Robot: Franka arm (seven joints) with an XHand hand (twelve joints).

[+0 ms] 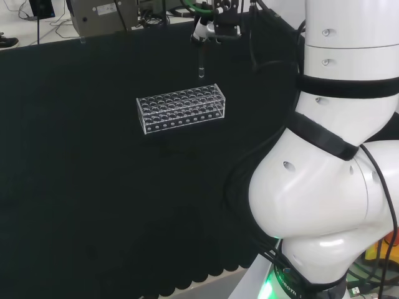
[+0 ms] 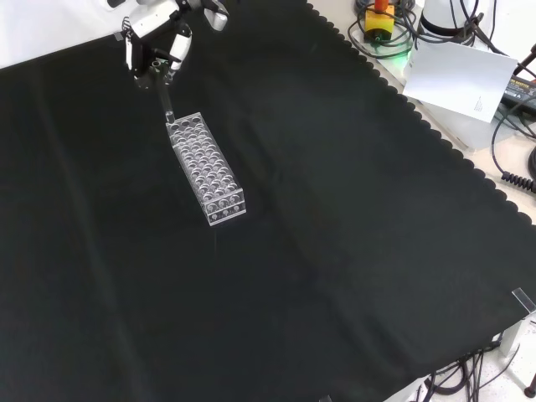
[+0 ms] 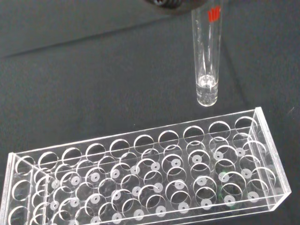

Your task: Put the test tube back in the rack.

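A clear plastic rack (image 1: 181,108) with several rows of empty holes stands on the black cloth; it also shows in the front view (image 2: 207,167) and in the wrist view (image 3: 145,178). The hand (image 1: 209,28) hangs above the rack's far right end in the head view, and in the front view the hand (image 2: 157,46) is at the top left. Its fingers are curled on a clear glass test tube (image 1: 201,64), held upright. The tube's rounded bottom (image 3: 206,93) hovers a little above and just beyond the rack's end holes, not inside any. In the front view the tube (image 2: 165,102) points down at the rack's far end.
The black cloth (image 2: 335,234) has a scalloped edge at the right of the front view. Beyond it lie a white sheet of paper (image 2: 456,77), cables and a yellow box with a red button (image 2: 378,18). The arm's white links (image 1: 330,174) stand at the head view's right.
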